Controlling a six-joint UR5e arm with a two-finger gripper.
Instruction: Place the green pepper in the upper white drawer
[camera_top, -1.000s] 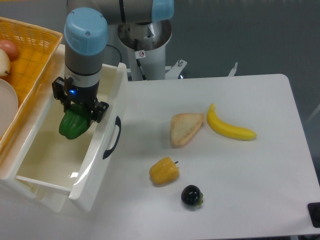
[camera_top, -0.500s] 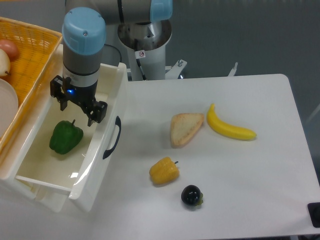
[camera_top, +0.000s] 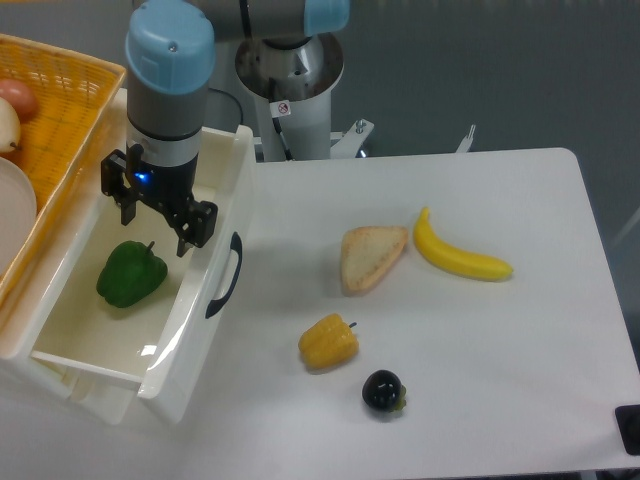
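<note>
The green pepper lies on the floor of the upper white drawer, which stands open at the left of the table with its curved black handle facing right. My gripper hangs over the drawer just above and to the right of the pepper. Its fingers are open and hold nothing. The pepper lies free of the fingers.
An orange wicker basket with an onion stands at the far left behind the drawer. On the white table lie a slice of bread, a banana, a yellow pepper and a small dark fruit.
One second ago my gripper held the green pepper above the drawer. It has opened, the pepper has dropped to the drawer floor, and the gripper has stayed above it.
</note>
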